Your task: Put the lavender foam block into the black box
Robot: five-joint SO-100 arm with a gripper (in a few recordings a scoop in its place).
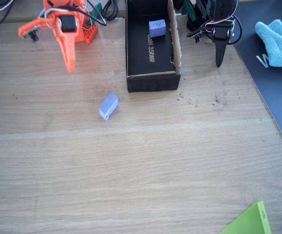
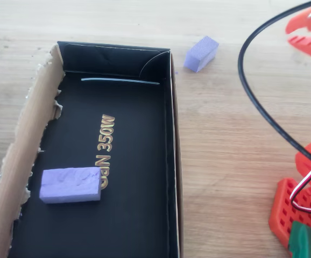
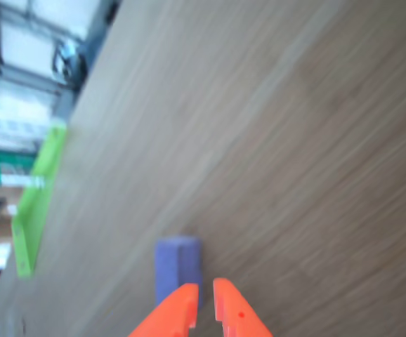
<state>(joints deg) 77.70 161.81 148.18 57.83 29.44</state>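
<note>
Jaws nearly shut and empty above the bench (image 1: 141,170): open wide, drop over lavender foam block (image 1: 108,106) lying outside the black box (image 1: 151,80), straddle its narrow width, then close.

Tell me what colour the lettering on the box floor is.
Pale gold, on the black box floor; clearest in the overhead view.

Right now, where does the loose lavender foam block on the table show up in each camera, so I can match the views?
Fixed view: the foam block lies on the bare table, below and left of the black box's near end.
Overhead view: block near the top edge, just right of the box's right wall.
Wrist view: block low in the picture, just above the gripper tips.
Shared landmark: the box, in the fixed and overhead views.
</note>
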